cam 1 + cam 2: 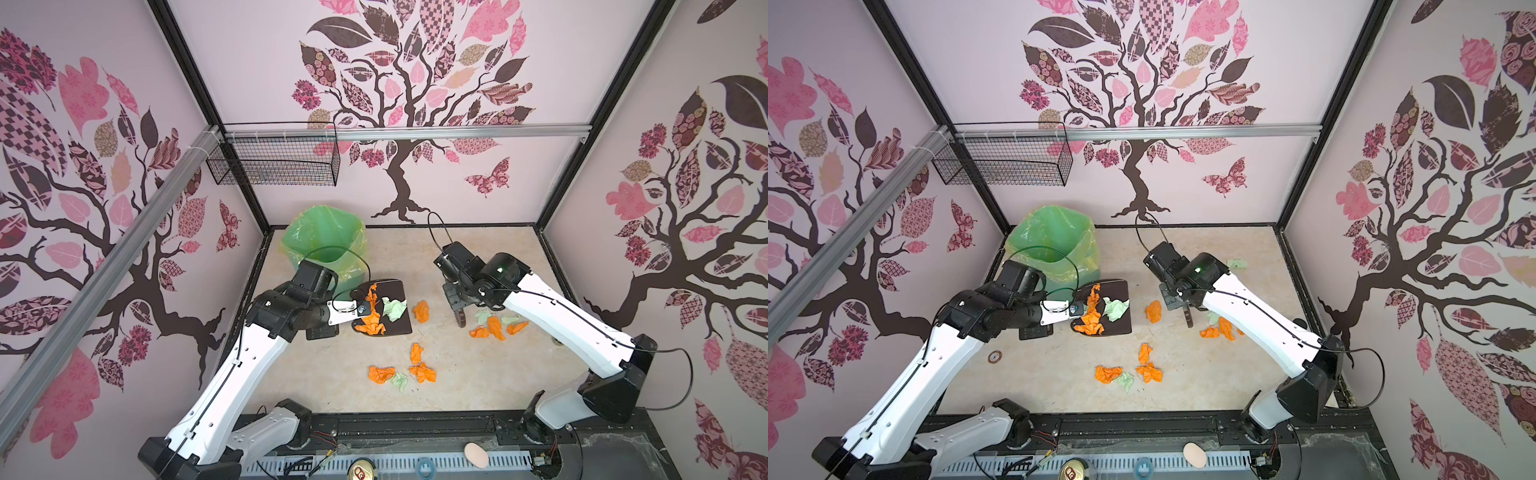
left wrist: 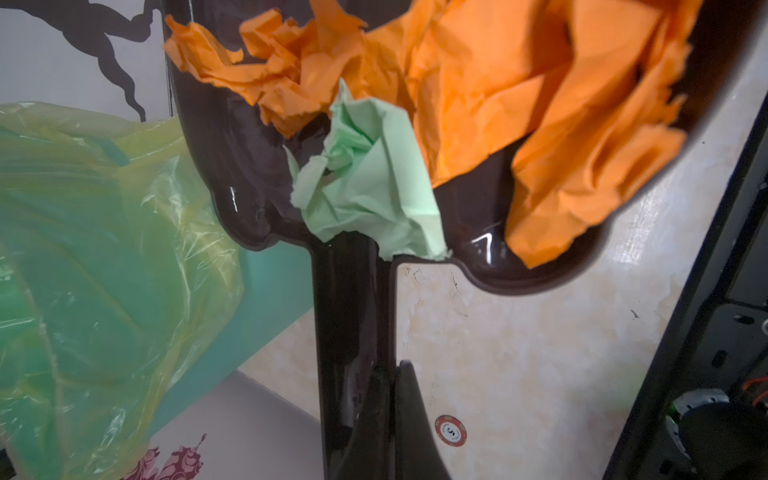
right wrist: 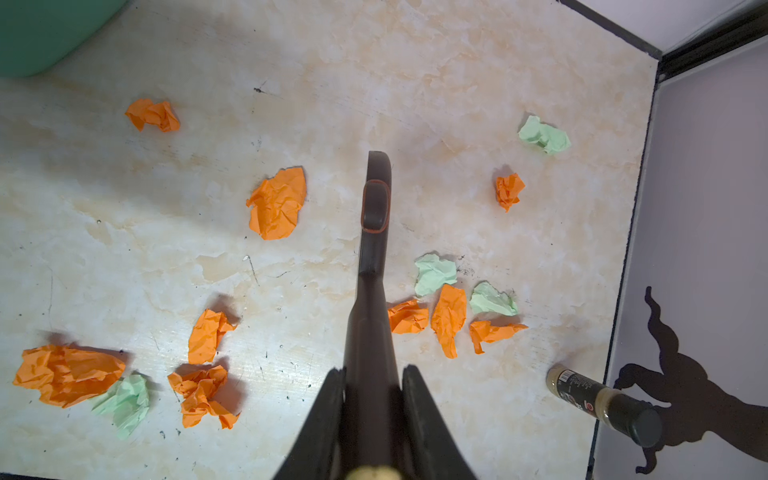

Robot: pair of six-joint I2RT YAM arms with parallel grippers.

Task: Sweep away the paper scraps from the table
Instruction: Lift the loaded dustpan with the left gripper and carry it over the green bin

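Note:
My left gripper [image 1: 359, 308] [image 2: 390, 365] is shut on the handle of a dark brown dustpan [image 1: 392, 289] [image 2: 232, 166]. The pan is held above the table [image 1: 478, 257], beside the bin, with orange and mint paper scraps [image 2: 478, 104] lying in it. My right gripper [image 1: 453, 293] [image 3: 374, 370] is shut on a dark brown brush [image 3: 374, 208] that points down at the table. Loose paper scraps lie on the table: one orange wad [image 1: 421, 311] by the pan, a cluster [image 1: 496, 326] next to the brush, another cluster [image 1: 401, 374] nearer the front, and a mint wad [image 1: 1237, 263] behind the right arm.
A bin with a yellow-green liner [image 1: 328, 241] [image 2: 83, 249] stands at the back left, right behind the dustpan. A spice jar [image 3: 602, 401] stands by the right wall. A poker chip [image 1: 994, 356] lies at the left. A wire basket [image 1: 274, 160] hangs on the back wall.

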